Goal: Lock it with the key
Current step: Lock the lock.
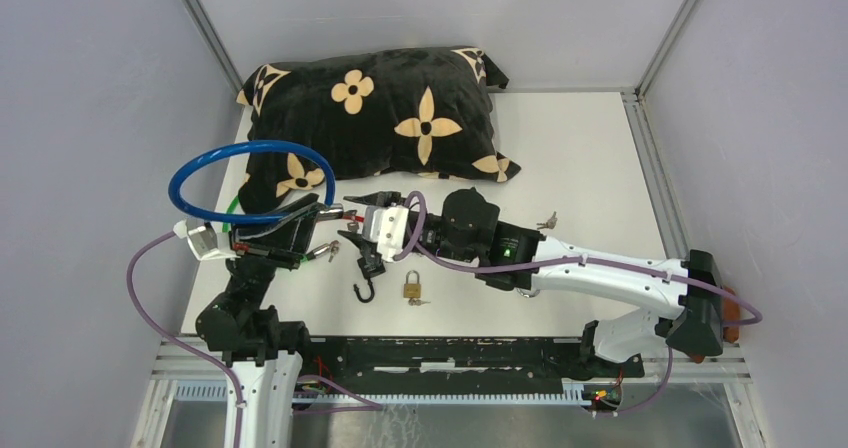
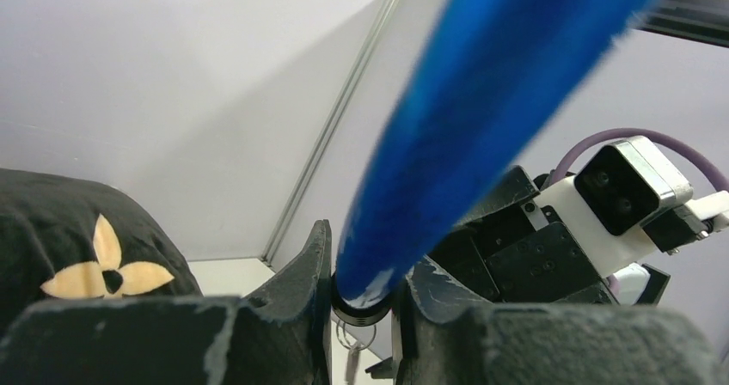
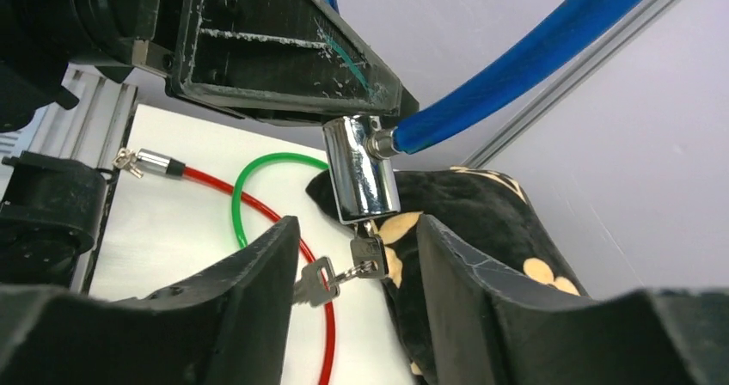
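1. The left arm rises from its base and leans forward and to the right. The left gripper (image 1: 318, 211) is clenched on the chrome barrel (image 3: 361, 170) of the blue cable lock (image 1: 250, 148), holding it off the table (image 1: 580, 168) just in front of the black flowered pillow (image 1: 380, 108).
2. The blue loop arcs up and out to the left of that gripper. In the left wrist view it crosses the frame as a blurred blue band running down between the fingers.
3. The barrel is held roughly sideways, with the cable entering its side near the left end. The key (image 3: 370, 254) sits in its right end, and a second key (image 3: 314, 282) dangles from it on a ring.
4. The right arm stretches from its base leftward across the table, forearm high and nearly level, wrist aimed at the left gripper.
5. The right gripper (image 3: 357, 256) is released, its fingers spread either side of the key just right of the barrel. Whether a pad touches the key cannot be told.
6. A red cable (image 3: 211, 183) and a green cable (image 3: 288, 155) lie on the table beyond. A brass padlock (image 1: 412, 286) rests nearer the bases, apart from both grippers.
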Motion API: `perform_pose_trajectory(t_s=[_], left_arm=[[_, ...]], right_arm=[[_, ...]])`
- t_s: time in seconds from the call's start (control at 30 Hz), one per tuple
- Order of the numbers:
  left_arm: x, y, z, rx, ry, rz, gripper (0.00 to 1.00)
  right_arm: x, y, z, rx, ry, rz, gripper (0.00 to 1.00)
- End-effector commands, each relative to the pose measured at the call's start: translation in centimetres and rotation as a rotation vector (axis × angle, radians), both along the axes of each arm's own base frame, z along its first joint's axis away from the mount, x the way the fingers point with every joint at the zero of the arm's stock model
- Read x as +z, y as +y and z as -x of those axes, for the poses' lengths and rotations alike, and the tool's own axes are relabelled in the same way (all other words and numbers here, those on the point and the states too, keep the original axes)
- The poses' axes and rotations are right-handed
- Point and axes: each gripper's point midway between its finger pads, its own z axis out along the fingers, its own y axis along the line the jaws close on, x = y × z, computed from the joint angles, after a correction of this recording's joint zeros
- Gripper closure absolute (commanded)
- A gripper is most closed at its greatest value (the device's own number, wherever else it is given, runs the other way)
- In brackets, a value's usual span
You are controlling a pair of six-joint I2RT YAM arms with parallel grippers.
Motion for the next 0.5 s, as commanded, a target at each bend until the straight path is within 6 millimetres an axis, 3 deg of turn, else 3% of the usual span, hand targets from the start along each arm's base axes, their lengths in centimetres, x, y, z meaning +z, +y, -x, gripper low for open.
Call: perform_pose_trajectory(t_s=[0.0,0.13,0.47], left_arm=[[0.56,-0.02,0.38,0.001,-0.026,-0.003,0.98],[0.64,-0.11,0.50,-0.001,-0.032,-0.010,0.98],[0.74,-0.12,0.55,-0.001,-0.036,-0.012,0.98]], right_arm=[[2.45,-1.51,-0.58,0.024,-0.027,0.014,0.39],[2.29,-2.33,-0.42,0.086,0.002,0.111,0.35],[1.73,-1.54,-0.47,0.098,0.133,0.250,0.44]])
